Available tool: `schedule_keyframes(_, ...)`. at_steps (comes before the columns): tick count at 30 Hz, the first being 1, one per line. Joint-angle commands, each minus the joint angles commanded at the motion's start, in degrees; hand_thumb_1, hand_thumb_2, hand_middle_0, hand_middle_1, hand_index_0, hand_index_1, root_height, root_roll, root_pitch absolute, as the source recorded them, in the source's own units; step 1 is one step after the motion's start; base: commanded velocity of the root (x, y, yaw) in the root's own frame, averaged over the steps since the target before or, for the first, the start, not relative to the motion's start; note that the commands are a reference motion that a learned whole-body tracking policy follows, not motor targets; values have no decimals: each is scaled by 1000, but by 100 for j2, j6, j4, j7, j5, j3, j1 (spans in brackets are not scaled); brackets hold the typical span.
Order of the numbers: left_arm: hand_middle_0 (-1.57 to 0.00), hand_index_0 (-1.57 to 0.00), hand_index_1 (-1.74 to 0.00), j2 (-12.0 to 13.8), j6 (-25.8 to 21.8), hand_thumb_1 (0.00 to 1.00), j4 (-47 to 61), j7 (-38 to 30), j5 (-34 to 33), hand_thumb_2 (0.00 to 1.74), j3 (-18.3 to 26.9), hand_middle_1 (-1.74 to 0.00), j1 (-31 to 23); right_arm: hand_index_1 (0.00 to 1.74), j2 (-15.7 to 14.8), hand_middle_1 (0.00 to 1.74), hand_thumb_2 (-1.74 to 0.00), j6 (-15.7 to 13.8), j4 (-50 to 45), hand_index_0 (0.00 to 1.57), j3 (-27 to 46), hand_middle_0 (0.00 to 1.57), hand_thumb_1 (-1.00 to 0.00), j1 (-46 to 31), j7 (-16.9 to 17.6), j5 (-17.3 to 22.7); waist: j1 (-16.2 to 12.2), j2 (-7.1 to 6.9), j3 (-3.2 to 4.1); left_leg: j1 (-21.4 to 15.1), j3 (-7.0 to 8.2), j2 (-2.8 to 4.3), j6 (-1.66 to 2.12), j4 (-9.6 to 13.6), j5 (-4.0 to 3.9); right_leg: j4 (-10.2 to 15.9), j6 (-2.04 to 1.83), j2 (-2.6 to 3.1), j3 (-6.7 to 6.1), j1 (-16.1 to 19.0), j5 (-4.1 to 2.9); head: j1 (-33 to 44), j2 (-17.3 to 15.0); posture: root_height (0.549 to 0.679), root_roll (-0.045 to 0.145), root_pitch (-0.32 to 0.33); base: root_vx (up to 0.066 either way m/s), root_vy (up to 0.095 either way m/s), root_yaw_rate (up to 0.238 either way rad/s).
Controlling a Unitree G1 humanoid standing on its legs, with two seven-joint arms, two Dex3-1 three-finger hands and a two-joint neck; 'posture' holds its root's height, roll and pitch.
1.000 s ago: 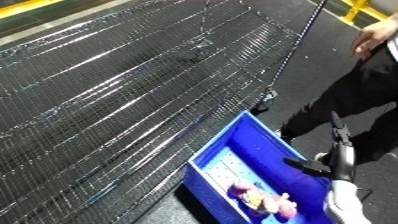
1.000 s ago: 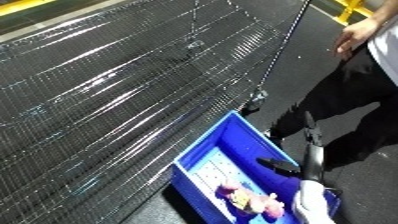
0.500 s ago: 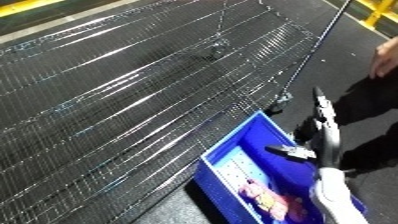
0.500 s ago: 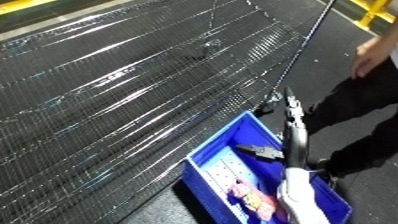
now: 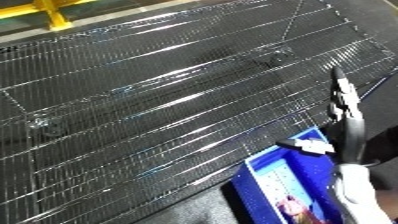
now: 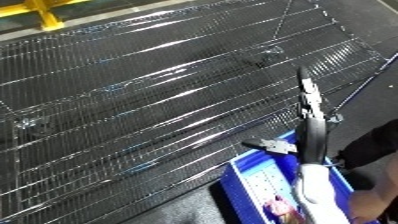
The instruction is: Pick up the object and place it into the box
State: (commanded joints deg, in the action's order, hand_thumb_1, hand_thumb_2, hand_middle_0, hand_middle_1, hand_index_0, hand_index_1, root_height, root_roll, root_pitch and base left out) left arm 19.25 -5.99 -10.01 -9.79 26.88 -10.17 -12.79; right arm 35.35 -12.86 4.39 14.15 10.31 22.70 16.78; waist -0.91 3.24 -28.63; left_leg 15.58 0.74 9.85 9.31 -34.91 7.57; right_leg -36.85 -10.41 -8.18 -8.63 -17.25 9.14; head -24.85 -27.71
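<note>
Right hand point(image 6: 313, 117), fingers straight and empty, reaches toward 12 o'clock over the wire shelf point(image 5: 160, 100); toy point(image 6: 282, 209) lies at 6 o'clock in the blue bin point(image 6: 258, 176).

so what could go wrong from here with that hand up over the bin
The right hand is stretched out straight above the blue bin, reaching toward the wire mesh surface. Straight fingers could catch in the mesh wires if they come down on it. The forearm hangs close over the bin's rim, so a sideways move might knock the bin. The pink object already lies in the bin; a bump could shake it about.
</note>
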Motion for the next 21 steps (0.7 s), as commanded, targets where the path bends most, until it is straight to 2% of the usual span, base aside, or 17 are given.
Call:
schedule_keyframes(14,-1570,-1570,-1740,9,62,1000,5,-24,-16,1740,59,-1740,-7,0,233,0,0,212,58,0,-811,0,0,751,-255,-95,298,-75,-80,80,-104,-48,-7,-8,-45,-118,11,-15,52,-50,45,971,137,628,57,-206,7,17,55)
schedule_keyframes(21,-1570,-1570,-1740,1,61,1000,-18,-57,-55,1740,71,-1740,24,0,257,0,0,295,116,0,-1080,0,0,938,-314,-236,386,-86,-109,108,-137,-59,-7,1,-58,-168,10,-36,88,-59,71,1274,209,628,55,-203,9,17,48)
